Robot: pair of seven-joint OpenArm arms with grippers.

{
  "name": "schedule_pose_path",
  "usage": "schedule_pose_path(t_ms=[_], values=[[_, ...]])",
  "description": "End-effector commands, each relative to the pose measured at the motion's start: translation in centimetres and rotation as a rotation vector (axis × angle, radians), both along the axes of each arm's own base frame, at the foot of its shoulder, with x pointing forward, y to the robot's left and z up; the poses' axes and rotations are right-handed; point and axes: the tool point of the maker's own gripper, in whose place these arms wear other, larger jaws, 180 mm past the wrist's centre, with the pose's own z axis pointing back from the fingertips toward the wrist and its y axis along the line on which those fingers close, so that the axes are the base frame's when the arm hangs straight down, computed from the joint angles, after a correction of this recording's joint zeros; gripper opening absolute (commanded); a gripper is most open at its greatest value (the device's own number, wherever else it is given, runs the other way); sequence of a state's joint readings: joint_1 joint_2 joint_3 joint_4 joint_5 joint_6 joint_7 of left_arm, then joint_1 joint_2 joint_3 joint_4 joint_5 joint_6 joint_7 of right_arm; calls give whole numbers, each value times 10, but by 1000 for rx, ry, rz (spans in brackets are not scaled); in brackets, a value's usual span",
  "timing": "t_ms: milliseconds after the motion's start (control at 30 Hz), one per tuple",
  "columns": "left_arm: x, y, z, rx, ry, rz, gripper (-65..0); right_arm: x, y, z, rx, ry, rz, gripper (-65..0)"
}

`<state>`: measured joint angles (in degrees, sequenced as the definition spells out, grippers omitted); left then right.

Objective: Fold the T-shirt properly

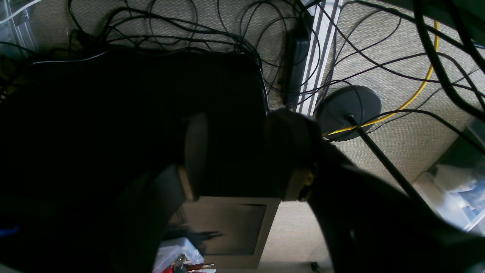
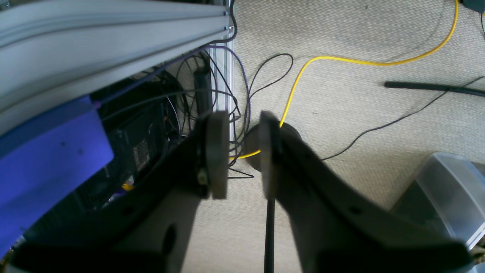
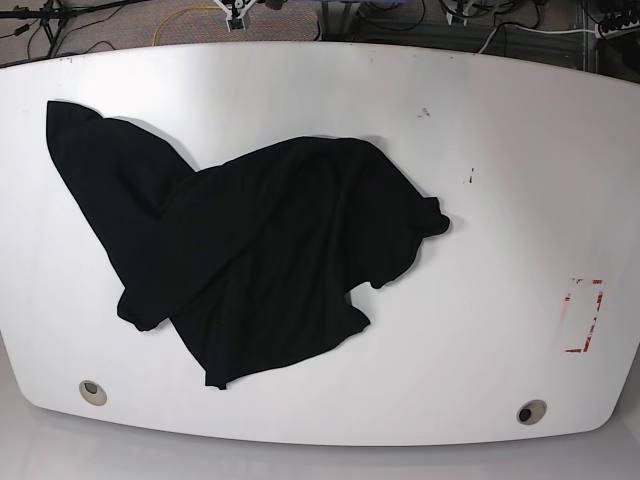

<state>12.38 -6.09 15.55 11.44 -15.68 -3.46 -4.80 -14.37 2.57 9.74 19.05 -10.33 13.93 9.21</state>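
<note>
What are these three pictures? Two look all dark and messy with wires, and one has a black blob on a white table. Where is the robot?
The robot has two arms, and a small camera sits on each wrist. A third camera looks down at the white table. The black blob is a T-shirt, lying crumpled and not yet folded. Neither arm shows in that table picture.

The two messy pictures come from the wrist cameras. Both arms point down at the carpet beside the table, so you see cables, such as the yellow cable. The big dark shapes up close are the robot's own fingers. The right hand is open, with floor showing between its fingers. The left hand is open too. Neither hand holds anything yet.
</note>
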Motion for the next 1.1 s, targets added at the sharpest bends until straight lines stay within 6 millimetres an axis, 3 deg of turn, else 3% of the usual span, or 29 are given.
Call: schedule_pose_path(t_ms=[0,1067], values=[[-7,3,1,8,16,0,-379,-16,-3,2,-5,17,8,-516],[-4,7,0,33,10,-4,-377,-16,-5,2,-11,14,1,-522]])
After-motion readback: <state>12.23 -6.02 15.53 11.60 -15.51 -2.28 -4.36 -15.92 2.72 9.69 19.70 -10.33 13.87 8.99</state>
